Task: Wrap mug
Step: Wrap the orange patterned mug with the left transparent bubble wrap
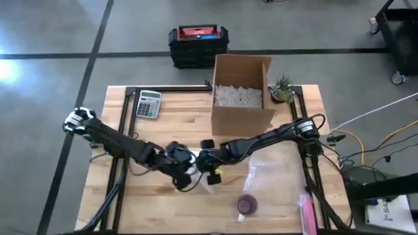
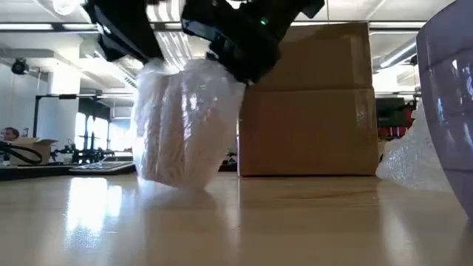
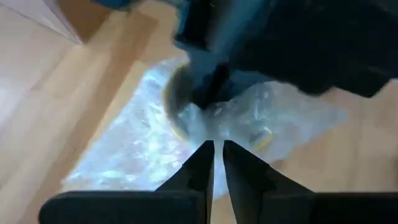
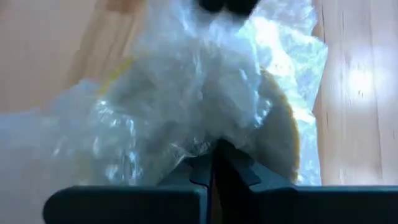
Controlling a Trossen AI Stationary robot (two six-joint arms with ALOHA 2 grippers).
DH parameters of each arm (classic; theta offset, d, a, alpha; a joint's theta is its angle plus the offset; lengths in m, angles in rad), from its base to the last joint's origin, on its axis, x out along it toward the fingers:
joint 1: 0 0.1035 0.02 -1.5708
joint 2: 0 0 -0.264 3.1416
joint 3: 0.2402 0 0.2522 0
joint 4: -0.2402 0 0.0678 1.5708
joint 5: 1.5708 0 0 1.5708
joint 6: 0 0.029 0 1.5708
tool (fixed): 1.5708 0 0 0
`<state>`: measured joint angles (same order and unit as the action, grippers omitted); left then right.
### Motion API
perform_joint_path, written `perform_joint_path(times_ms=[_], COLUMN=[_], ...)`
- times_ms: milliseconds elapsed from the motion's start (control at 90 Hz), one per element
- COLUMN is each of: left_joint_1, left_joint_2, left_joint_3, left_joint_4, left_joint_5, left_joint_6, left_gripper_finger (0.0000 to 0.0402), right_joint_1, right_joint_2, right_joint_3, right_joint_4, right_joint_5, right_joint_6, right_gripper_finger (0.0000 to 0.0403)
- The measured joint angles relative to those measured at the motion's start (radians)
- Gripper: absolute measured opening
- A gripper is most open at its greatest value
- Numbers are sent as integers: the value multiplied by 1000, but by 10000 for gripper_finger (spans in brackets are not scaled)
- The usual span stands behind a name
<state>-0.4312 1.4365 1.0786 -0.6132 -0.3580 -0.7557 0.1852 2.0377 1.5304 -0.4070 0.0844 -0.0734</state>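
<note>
The mug (image 2: 185, 122) is bundled in clear bubble wrap (image 4: 186, 93); a yellowish rim (image 4: 287, 127) shows through the wrap. It is at the table's middle near part (image 1: 196, 175). Its lower end (image 2: 177, 179) rests on the table, and it stands tilted. My left gripper (image 3: 217, 146) comes in from the left and my right gripper (image 4: 213, 148) from the right. They meet over the bundle's top, and both are shut on the wrap. The arms hide the bundle's top in the high view. My left gripper pinches gathered bubble wrap (image 3: 211, 124) at the top of the bundle between its two fingertips, slanting down from the table's left. How many layers it has cannot be told. The bundle stands below on the table. My right gripper pinches a bunched fold of bubble wrap (image 4: 214, 138) over the mug's mouth end between its two shut fingers, slanting down from the table's right. The wrap is drawn up into a peak at the fingers. The mug leans below, its base on the table.
A purple mug (image 1: 247, 205) stands near the front edge on a loose bubble wrap sheet (image 1: 271, 171), close to the low camera (image 2: 451, 96). An open cardboard box (image 1: 241, 91), a calculator (image 1: 148, 103) and a small plant (image 1: 282, 88) are at the far side. A pink object (image 1: 307, 212) lies front right.
</note>
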Motion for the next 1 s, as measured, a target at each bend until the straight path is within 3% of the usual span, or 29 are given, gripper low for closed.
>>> perform_joint_path(times_ms=[289,633,811,1000], left_joint_1=[-41,7,46,45], left_joint_2=[-60,42,98,140], left_joint_3=[-22,-51,-83,-99], left_joint_4=[-65,206,249,265], left_joint_5=[-49,-39,33,45], left_joint_6=[-79,59,51,34], left_gripper_finger=[22,22,22,22], right_joint_1=[1,4,5,8], right_joint_2=[1,1,1,-20], right_joint_3=[-1,-1,-1,17], right_joint_4=[22,37,53,1], right_joint_5=[-6,-6,-7,-12], right_joint_6=[-1,-14,-5,-32], right_gripper_finger=[0,0,0,0])
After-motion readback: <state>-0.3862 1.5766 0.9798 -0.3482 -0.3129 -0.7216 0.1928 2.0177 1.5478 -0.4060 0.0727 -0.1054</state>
